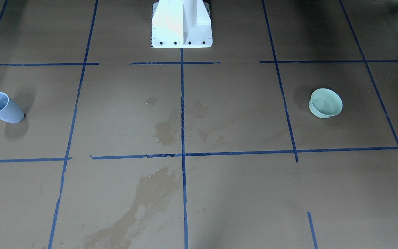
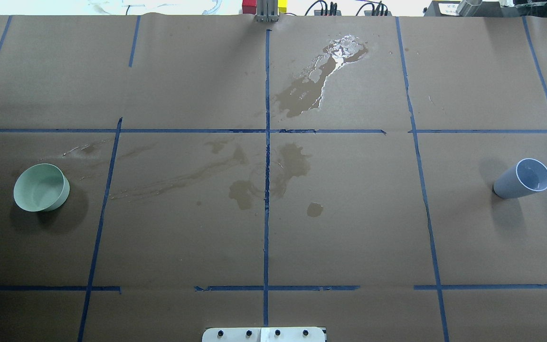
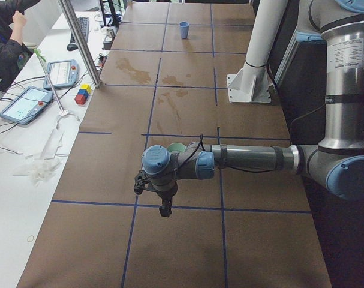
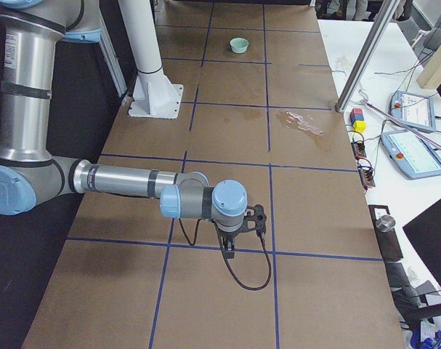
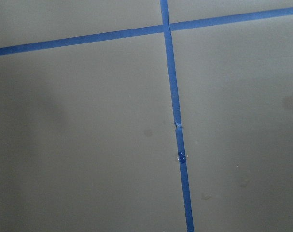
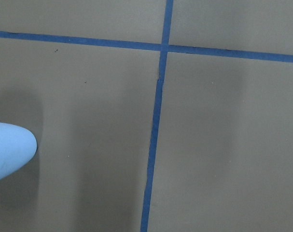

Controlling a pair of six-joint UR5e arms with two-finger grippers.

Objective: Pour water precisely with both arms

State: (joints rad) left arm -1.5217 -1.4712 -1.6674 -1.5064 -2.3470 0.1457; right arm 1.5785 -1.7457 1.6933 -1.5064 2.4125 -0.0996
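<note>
Surface (image 2: pixel 349 228) wet mid-grid; blue cup (image 2: pixel 523 179) may skid or tip when gripped, spilling. Green bowl (image 2: pixel 41 186) well apart. Jaws on left arm (image 3: pixel 247 159), right arm (image 4: pixel 126 179): can't tell, side views only.

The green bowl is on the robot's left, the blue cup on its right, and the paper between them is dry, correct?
Not dry: the overhead view shows dark wet patches and a shiny puddle on the paper. The green bowl on the left and blue cup on the right are correct.
</note>
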